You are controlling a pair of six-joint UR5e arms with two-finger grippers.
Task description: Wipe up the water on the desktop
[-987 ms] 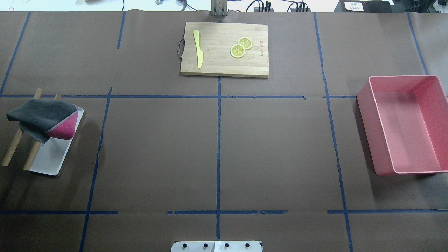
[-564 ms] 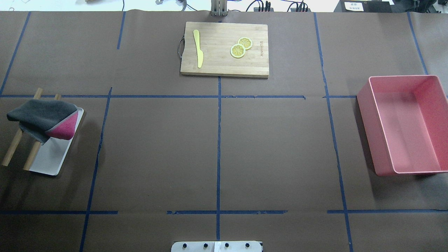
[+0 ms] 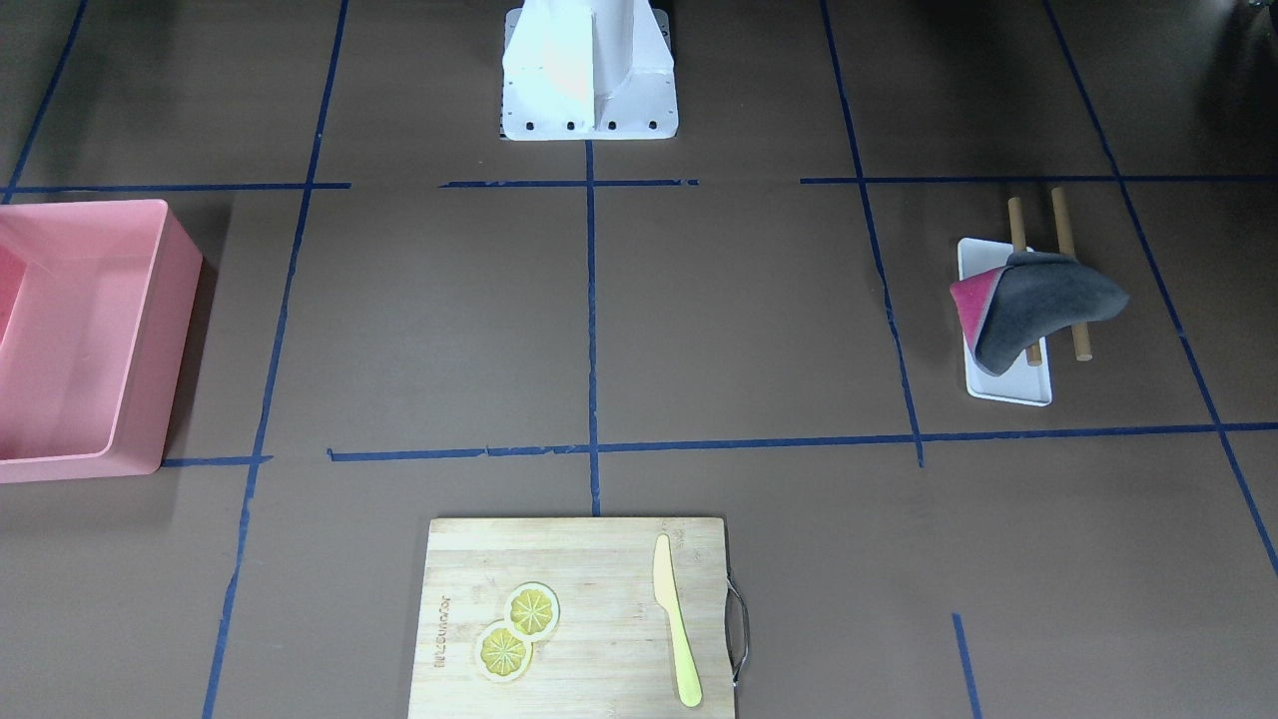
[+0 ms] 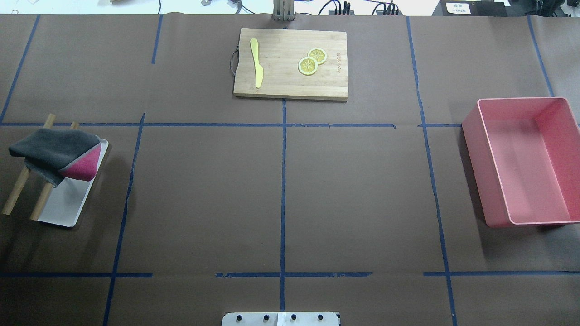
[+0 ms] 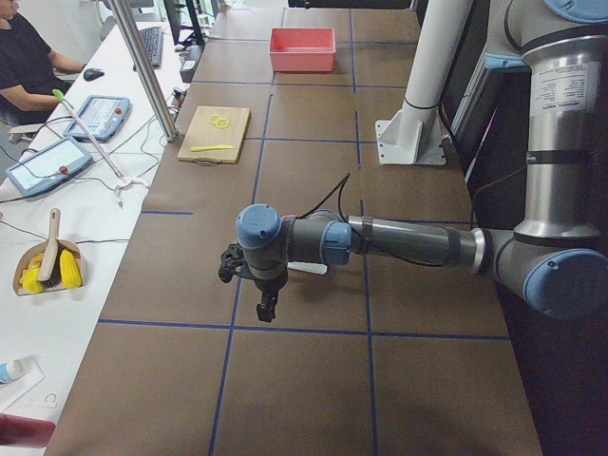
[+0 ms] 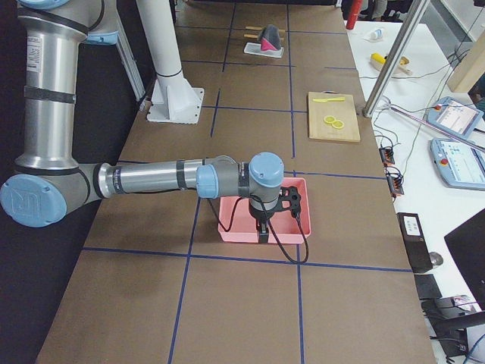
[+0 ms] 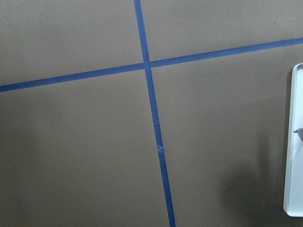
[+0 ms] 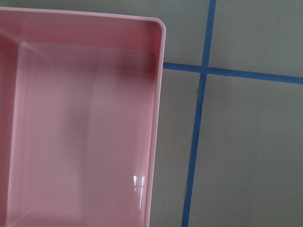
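Note:
The desktop [image 4: 204, 194] is a matte brown surface with a grid of blue tape; I see no water on it. A grey and pink cloth [image 4: 54, 151] hangs over two wooden rods [image 4: 16, 194] on a white tray [image 4: 63, 206] at the left; it also shows in the front view [image 3: 1038, 305]. My left gripper [image 5: 267, 307] shows only in the exterior left view, hanging over the desktop beside the tray; I cannot tell if it is open. My right gripper [image 6: 261, 230] shows only in the exterior right view, over the pink bin; I cannot tell its state.
An empty pink bin [image 4: 473, 167] stands at the right. A wooden cutting board [image 4: 290, 86] at the back middle carries a yellow knife [image 4: 257, 63] and two lemon slices [image 4: 308, 66]. The robot base [image 3: 589, 70] stands at the near edge.
Nothing on the table has moved; only the shading inside the pink bin has lightened a little.

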